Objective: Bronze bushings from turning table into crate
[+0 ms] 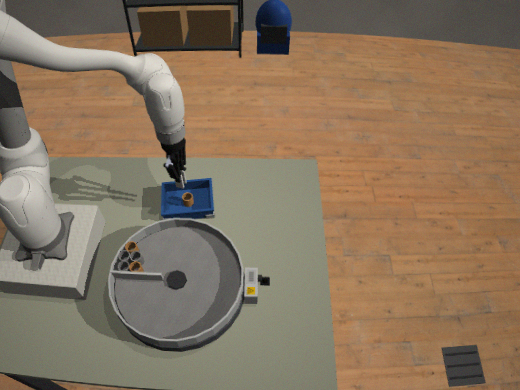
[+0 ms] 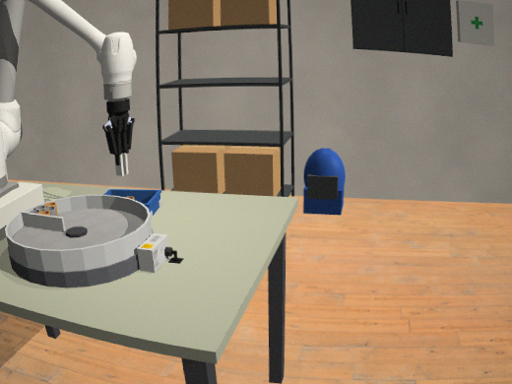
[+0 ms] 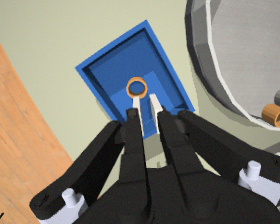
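My gripper is shut and empty, with a narrow gap between its fingertips, above the crate. The blue crate stands on the bench behind the turning table. One bronze bushing stands upright in it, below the fingers. The round grey turning table holds two bronze bushings, one at the back and one by the divider. Three steel bushings cluster between and beside them.
A straight divider crosses the left part of the turning table, whose raised wall stands close to the crate. A small control box sits at its right side. The arm's white base block is at the left.
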Motion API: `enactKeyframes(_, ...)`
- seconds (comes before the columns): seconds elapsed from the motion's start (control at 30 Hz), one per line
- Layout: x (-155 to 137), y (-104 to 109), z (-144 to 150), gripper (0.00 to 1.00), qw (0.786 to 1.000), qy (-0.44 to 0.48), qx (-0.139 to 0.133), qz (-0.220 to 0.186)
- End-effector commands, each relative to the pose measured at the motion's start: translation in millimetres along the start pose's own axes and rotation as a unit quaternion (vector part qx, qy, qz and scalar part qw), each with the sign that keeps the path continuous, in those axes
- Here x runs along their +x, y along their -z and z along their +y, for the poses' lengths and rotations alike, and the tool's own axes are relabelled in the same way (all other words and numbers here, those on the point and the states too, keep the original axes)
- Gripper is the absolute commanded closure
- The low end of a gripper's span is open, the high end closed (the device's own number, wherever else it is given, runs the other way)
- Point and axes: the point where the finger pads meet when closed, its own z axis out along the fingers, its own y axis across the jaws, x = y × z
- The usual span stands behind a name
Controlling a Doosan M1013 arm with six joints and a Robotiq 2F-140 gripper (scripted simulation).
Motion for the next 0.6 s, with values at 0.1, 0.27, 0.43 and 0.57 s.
enactKeyframes(0.1, -19.1, -0.5, 63.9, 0.9, 0.996, -0.092, 0.0, 0.0)
enactKeyframes(0.27, -30.2, 0.4, 113.6, 0.9, 0.987, -0.16, 0.0, 0.0)
enactKeyframes(0.43, -40.9, 0.4, 153.8, 0.9, 0.976, -0.216, 0.0, 0.0)
enactKeyframes(0.57, -49.6, 0.5, 187.4, 0.9, 0.965, -0.263, 0.0, 0.0)
